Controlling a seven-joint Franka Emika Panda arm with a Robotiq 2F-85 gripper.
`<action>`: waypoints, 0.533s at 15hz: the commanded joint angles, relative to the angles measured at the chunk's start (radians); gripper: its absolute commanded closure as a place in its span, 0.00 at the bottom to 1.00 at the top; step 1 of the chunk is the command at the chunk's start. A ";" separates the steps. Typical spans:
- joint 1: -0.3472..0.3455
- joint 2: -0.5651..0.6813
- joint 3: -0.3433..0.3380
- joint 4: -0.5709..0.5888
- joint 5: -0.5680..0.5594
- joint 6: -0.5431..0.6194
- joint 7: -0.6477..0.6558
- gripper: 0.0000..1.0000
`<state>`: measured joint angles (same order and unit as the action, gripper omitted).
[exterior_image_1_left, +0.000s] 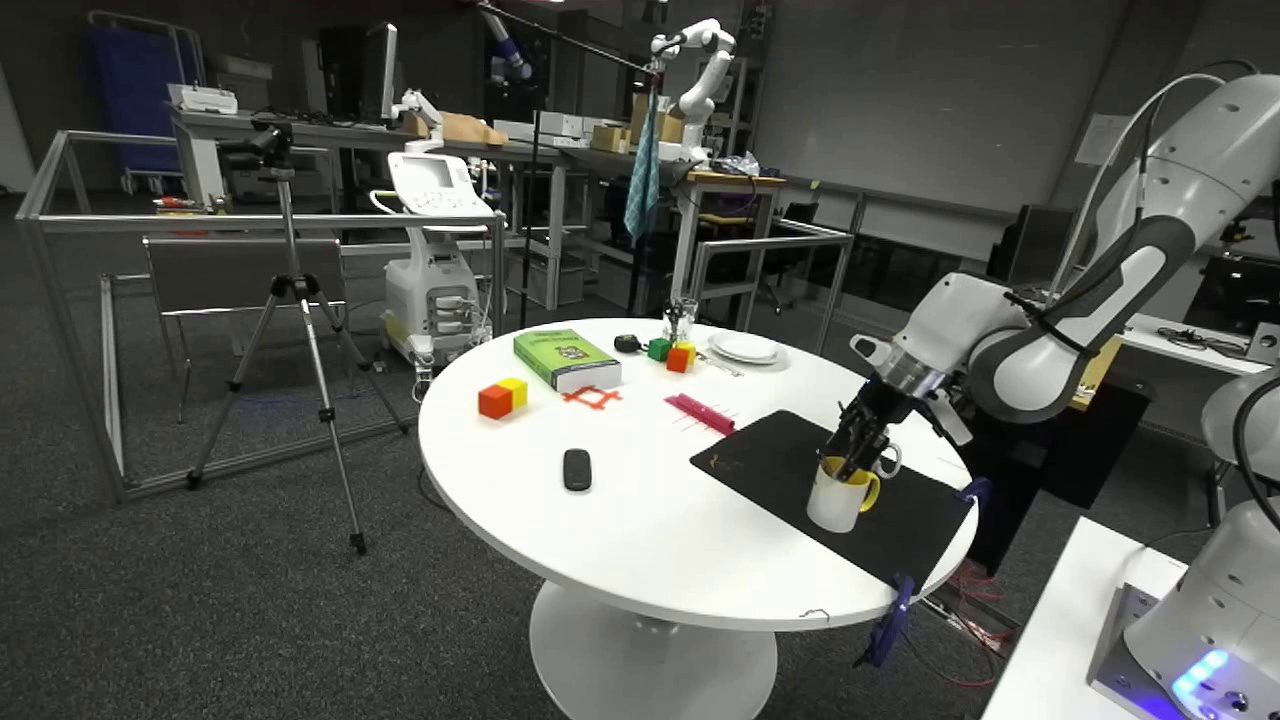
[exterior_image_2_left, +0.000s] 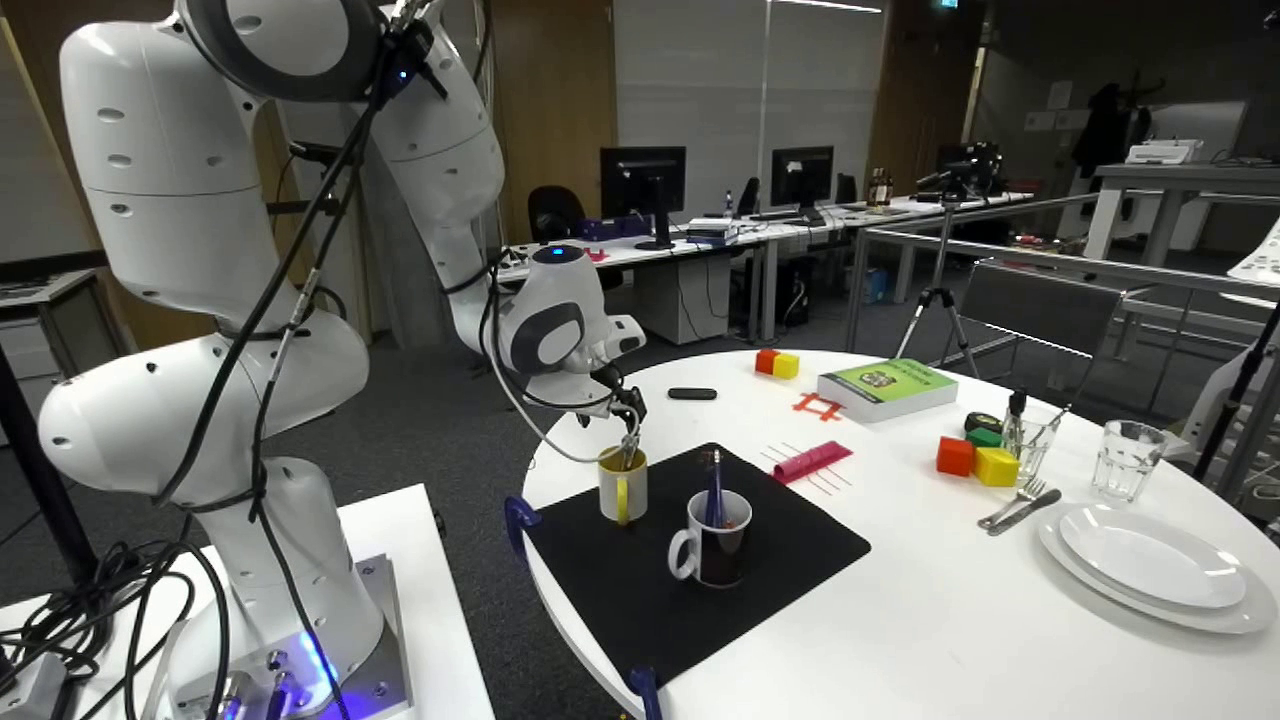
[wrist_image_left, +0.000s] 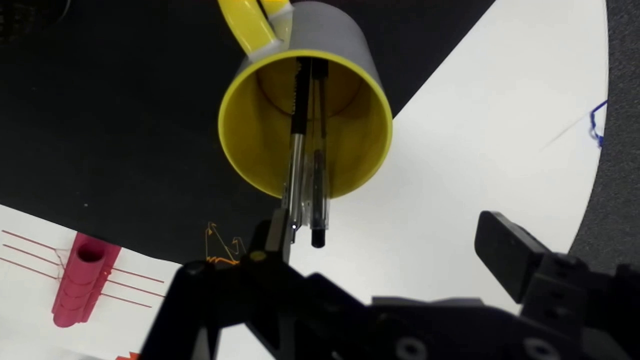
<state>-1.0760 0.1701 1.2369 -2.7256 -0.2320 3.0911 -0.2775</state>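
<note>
1. Holding both fingers wide apart in the wrist view, the black two-fingered tool (wrist_image_left: 382, 235) stands with one finger just beside a slim black-and-silver pen (wrist_image_left: 298, 155) and a clear plastic pen (wrist_image_left: 319, 195) with black ends; contact is unclear. Both lean inside a yellow-lined white ceramic mug (wrist_image_left: 275, 105) with a yellow handle.
2. In an exterior view, this mug stands on a rectangular black mat (exterior_image_1_left: 760, 460) near the edge of the round white counter (exterior_image_1_left: 640, 510), the tool's tips close to its mouth.
3. In an exterior view, a white-handled ceramic mug (exterior_image_2_left: 722, 550) with a dark lower side stands beside it.
</note>
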 joint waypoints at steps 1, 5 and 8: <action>-0.019 0.036 0.011 0.034 -0.013 -0.048 -0.038 0.00; -0.014 0.039 0.010 0.045 -0.010 -0.069 -0.048 0.00; -0.011 0.042 0.011 0.046 -0.009 -0.080 -0.050 0.00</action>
<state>-1.0741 0.1714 1.2371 -2.7048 -0.2320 3.0496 -0.2970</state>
